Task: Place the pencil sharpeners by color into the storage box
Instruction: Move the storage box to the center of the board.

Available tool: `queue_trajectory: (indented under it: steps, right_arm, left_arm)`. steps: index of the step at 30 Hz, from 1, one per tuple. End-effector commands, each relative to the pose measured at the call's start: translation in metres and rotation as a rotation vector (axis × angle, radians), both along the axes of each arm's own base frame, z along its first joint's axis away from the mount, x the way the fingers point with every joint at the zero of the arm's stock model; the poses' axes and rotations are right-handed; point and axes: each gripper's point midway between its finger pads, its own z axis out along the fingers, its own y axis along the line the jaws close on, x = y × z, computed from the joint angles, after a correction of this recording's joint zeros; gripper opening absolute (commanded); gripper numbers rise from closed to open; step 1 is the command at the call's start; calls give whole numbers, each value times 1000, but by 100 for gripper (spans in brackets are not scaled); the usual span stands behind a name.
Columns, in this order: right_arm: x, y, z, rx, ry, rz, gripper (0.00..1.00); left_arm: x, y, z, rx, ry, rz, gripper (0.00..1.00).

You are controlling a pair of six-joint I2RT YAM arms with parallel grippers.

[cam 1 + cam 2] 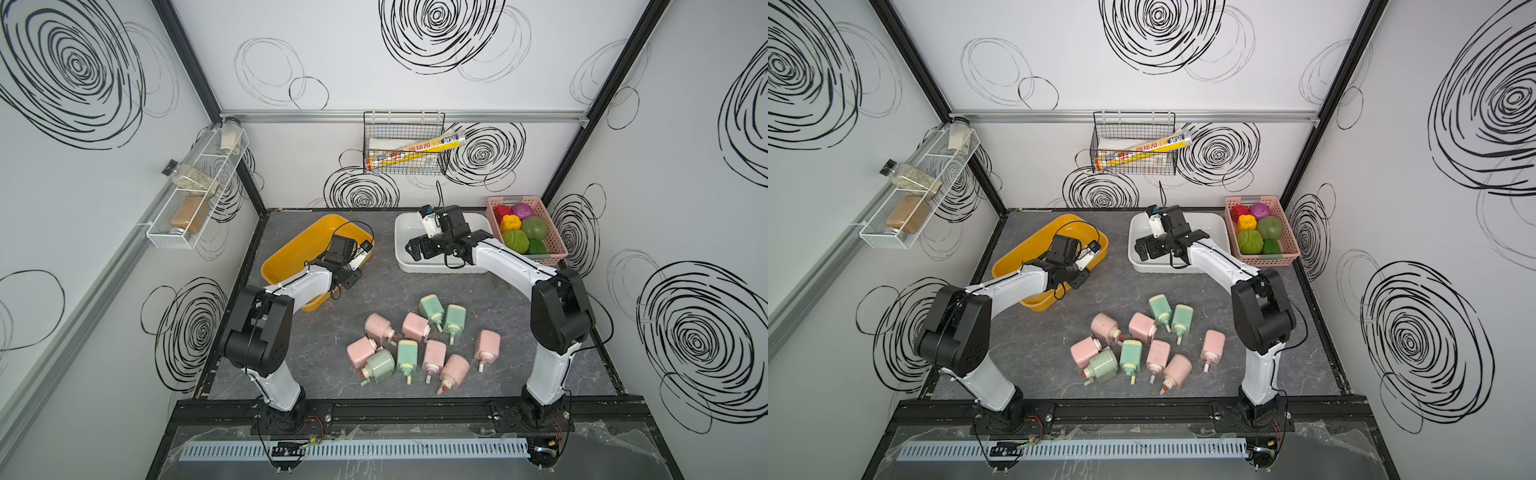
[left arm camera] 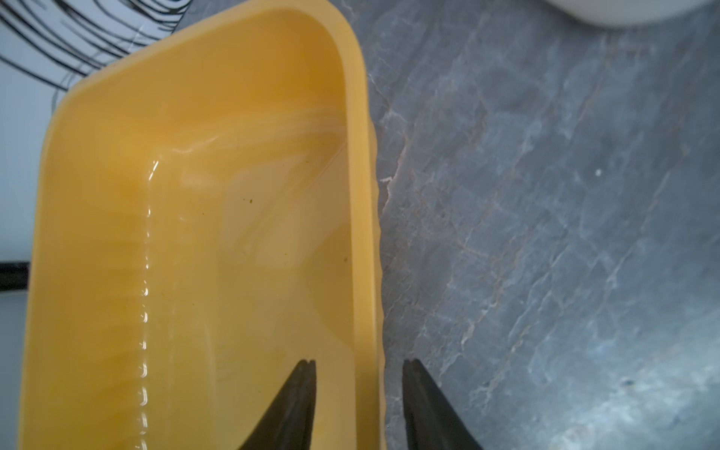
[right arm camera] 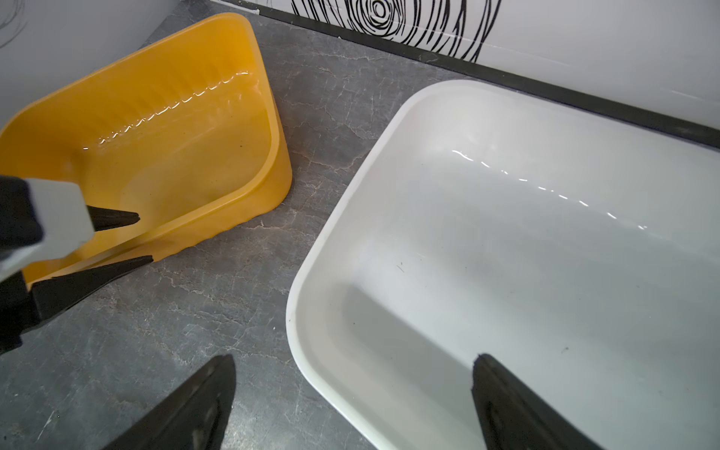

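While both arms hang at the far boxes, I find sorting not yet begun. All 10 sharpeners (image 1: 407,353) lie on the table (image 1: 311,353), 6 pink (image 1: 487,345) and 4 green (image 1: 430,306). They form 1 loose cluster well apart from both grippers, on the side toward the arm bases.

Left gripper (image 2: 358,366): jaws part-way apart, astride a wall of the yellow box (image 2: 356,117), 1 finger inside and 1 outside. The wrist view shows a gap at each side of the wall, so I judge nothing is clamped. Box empty.

Right gripper (image 3: 354,358): jaws wide apart and empty, poised over the rim of the white box (image 1: 428,268). 1 finger is above bare table and 1 above the box floor. Box empty.

Step in hand, in my judgement: the first reach.

The next move calls for either arm to draw back from its box toward the cluster. It must then come down over 1 sharpener and close across the blocky body, not the thin neck. Several pieces touch their neighbours. The lone pink at the cluster's edge nearest the right arm offers the cleanest grip. Which box takes which colour I cannot tell, but 1 colour per box must be held.
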Motion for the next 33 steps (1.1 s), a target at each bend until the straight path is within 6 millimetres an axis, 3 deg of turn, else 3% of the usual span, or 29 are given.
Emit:
queue_trajectory:
  steps: [1, 5, 8, 10, 16, 21, 25, 28, 33]
  right_arm:
    - [-2, 21, 3, -22, -16, 85, 98]
    - [4, 52, 8, 20, -44, 165, 98]
    - [11, 75, 12, 47, -67, 204, 97]
    - [18, 89, 11, 42, -85, 205, 96]
    - [33, 121, 13, 31, -198, 170, 93]
    - [57, 135, -6, 12, -131, 121, 88]
    - [72, 143, -18, -16, -108, 112, 83]
    - [78, 147, -24, -16, -104, 98, 75]
    - [84, 147, -39, -15, -92, 65, 73]
  left_arm:
    - [11, -1, 59, -221, -170, 46, 63]
    - [4, 2, 100, -412, -291, 126, 82]
    - [4, 21, 121, -511, -386, 309, 99]
    - [2, 39, 126, -592, -418, 463, 99]
    - [-15, 66, 111, -850, -372, 787, 99]
    - [-39, 96, 99, -885, -387, 1044, 99]
    - [-58, 90, 99, -987, -360, 1057, 99]
    - [-71, 86, 84, -1000, -295, 1092, 99]
    - [-93, 99, 56, -922, -232, 1225, 99]
